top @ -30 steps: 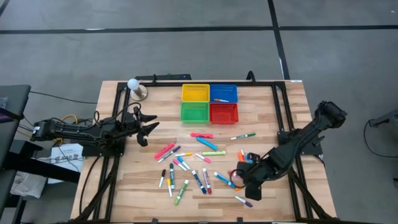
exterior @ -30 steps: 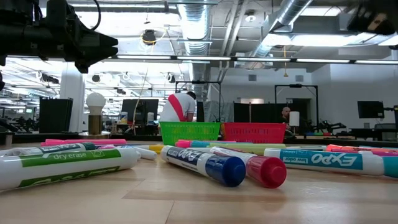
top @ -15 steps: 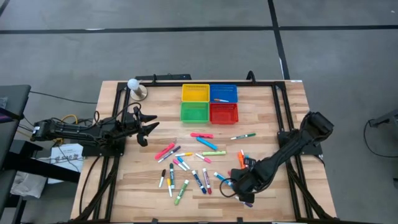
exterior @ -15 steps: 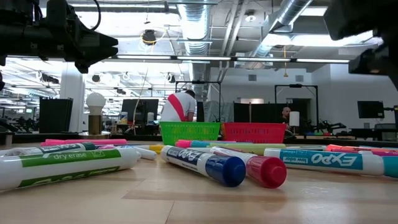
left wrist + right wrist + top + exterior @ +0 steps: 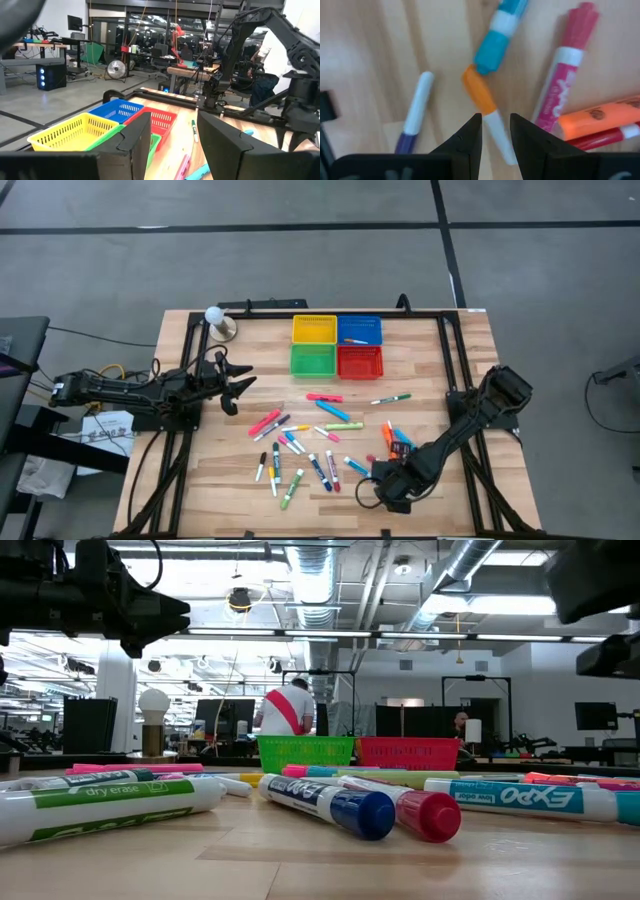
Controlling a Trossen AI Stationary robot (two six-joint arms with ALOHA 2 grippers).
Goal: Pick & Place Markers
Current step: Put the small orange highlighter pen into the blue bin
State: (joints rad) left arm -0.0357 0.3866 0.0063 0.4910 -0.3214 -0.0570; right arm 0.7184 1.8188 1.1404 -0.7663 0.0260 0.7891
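Markers, short pen-like sticks with coloured caps, are what I am after, and my right gripper (image 5: 495, 131) has its two dark fingers standing narrowly apart, empty, straddling the white barrel of an orange-capped marker (image 5: 486, 110) that lies flat on the pale wooden table (image 5: 460, 360). Just beyond that one I see a marker with a teal cap (image 5: 497, 37), its end touching the orange cap, a pink-capped marker (image 5: 565, 75) beside it, a purple-and-white marker (image 5: 414, 112) lying apart on the other side, and an orange and a red barrel crowding in at the edge. From above, the right gripper (image 5: 385, 490) sits low at the near right of the table, at the edge of the scatter of markers (image 5: 300, 440) spread across the middle.

I judge this to be the reach-and-align step of one pick: nothing is gripped yet. Next I would need to drop the last bit, keep the barrel centred between the fingers, and close without nudging the teal-capped neighbour, then lift and carry toward the four square mesh baskets, yellow (image 5: 314, 329), blue (image 5: 360, 329), green (image 5: 313, 361) and red (image 5: 360, 362), at the far side. Which basket an orange marker belongs in I cannot tell.

My left gripper (image 5: 235, 388) waits at the left side of the table, raised, fingers (image 5: 135, 137) part open and holding nothing.
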